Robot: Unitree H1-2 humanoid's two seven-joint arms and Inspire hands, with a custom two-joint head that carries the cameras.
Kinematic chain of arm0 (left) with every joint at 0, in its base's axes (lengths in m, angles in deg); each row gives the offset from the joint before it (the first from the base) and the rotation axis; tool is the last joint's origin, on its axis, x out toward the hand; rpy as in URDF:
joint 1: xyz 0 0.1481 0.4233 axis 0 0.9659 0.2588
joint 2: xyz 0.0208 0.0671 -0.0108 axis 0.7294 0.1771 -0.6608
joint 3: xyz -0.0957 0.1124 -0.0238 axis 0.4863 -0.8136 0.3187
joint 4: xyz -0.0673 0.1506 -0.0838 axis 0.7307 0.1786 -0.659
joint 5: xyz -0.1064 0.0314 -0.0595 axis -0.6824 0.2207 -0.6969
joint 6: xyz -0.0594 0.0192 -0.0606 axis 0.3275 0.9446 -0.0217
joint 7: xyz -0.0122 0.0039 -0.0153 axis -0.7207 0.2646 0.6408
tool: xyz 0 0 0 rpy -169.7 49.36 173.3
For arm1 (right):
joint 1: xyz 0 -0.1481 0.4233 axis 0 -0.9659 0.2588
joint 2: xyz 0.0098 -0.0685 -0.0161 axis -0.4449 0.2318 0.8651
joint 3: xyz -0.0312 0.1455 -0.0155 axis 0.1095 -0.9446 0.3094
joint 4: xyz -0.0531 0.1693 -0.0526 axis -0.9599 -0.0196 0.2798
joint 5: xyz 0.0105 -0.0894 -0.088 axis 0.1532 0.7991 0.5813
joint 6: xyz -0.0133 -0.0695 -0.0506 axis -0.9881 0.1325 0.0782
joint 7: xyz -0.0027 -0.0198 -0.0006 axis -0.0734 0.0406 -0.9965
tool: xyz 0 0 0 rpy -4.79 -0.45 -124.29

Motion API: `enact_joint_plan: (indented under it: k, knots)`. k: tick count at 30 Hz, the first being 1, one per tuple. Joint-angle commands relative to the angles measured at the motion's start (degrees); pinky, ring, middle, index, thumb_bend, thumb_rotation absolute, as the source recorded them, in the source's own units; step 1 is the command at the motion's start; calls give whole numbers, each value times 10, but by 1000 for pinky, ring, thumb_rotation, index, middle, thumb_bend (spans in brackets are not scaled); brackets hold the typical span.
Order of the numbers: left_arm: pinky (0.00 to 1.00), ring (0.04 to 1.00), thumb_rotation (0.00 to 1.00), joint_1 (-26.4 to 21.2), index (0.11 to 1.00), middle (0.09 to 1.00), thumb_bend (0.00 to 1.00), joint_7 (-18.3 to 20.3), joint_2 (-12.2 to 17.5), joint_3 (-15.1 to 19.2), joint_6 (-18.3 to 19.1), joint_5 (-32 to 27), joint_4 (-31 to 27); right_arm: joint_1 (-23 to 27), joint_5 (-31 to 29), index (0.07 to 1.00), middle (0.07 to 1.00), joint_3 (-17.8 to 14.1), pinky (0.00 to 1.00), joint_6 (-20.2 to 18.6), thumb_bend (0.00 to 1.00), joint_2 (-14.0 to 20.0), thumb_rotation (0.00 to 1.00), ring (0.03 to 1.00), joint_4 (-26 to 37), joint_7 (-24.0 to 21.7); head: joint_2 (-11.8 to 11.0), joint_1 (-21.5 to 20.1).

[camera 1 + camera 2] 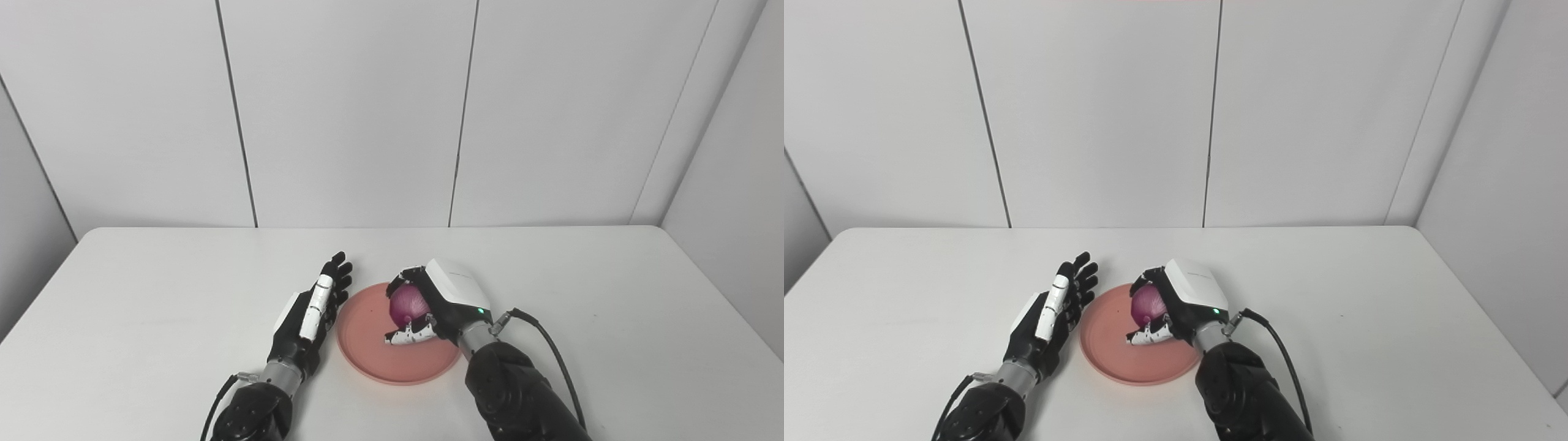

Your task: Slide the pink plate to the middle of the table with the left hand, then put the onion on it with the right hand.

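Note:
The pink plate (373, 352) lies flat near the middle of the white table (153, 288), toward the front. Over its right half my right hand (444, 300) is shut on the purple onion (407, 305), fingers above it and thumb below. Whether the onion touches the plate I cannot tell. My left hand (312, 312) hovers just left of the plate's rim, open, fingers stretched out flat and pointing away from me, holding nothing. In the right eye view the onion (1148, 304) sits in the same grasp above the plate (1115, 352).
A black cable (551, 349) loops from my right wrist over the table to the right. Grey wall panels (349, 110) stand behind the table's far edge.

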Motion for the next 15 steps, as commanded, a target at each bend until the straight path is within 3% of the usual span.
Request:
enact_joint_plan:
  k: [1,6,15]
  knots:
    - [1000,987,1000,-25,973,982,696,-6,-9,1,-19,2,-12,25,12,557,467,-1,346,49,504,3,0,388,-4,39,0,2]
    - [1000,983,1000,-25,969,977,693,-10,-8,-2,-19,7,-11,19,-9,562,470,-4,390,86,504,-3,0,402,-26,59,-1,3]
    - [1000,982,1000,-27,967,975,689,-11,-7,0,-16,6,-11,15,-11,556,473,-2,423,89,506,-9,0,419,-36,63,-3,3]
